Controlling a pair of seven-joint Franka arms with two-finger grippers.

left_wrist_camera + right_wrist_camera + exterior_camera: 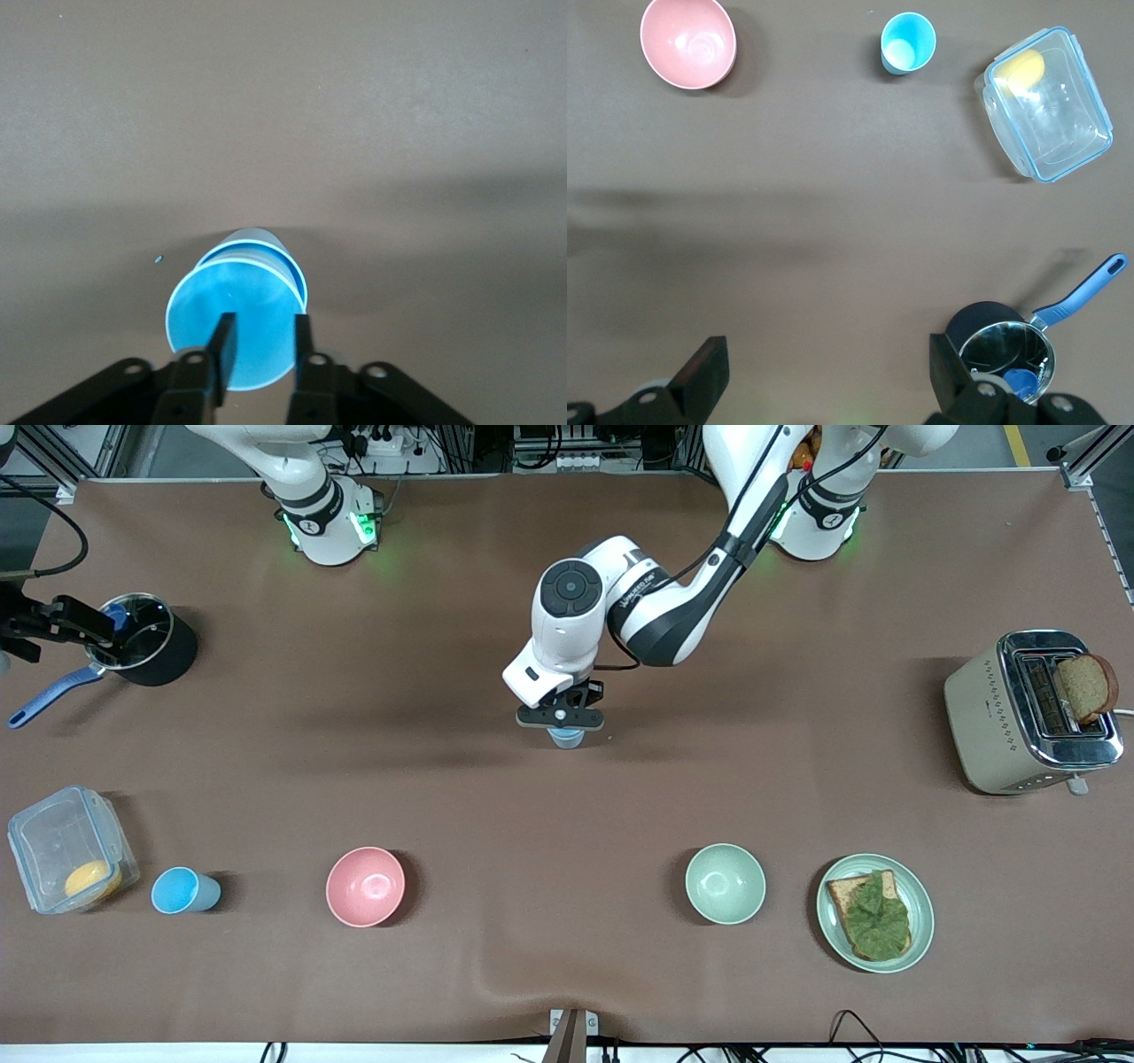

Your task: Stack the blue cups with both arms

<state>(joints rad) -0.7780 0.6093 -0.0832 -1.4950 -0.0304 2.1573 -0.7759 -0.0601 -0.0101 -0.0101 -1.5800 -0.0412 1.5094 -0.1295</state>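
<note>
Cups first: two blue cups [566, 737], one nested in the other, stand upright on the brown table [567, 974] at its middle, directly under the left gripper [561, 717], whose fingers [222, 348] straddle one side of the rim, one inside the cups and one outside; whether they pinch the wall I cannot tell. A third blue cup [183, 891] stands near the table's front edge toward the right arm's end, between a clear lidded box [71, 849] holding a yellow lump [92, 880] and a pink bowl [365, 886]. The right gripper [824, 376] hangs wide open and holding nothing above the table by a black saucepan [146, 639] with something blue [1021, 383] inside. Along the same front edge sit a pale green bowl [725, 883] and a green plate [875, 911] carrying toast topped with greens [873, 915]. A toaster [1032, 710] near the left arm's end holds a bread slice [1085, 686].
</note>
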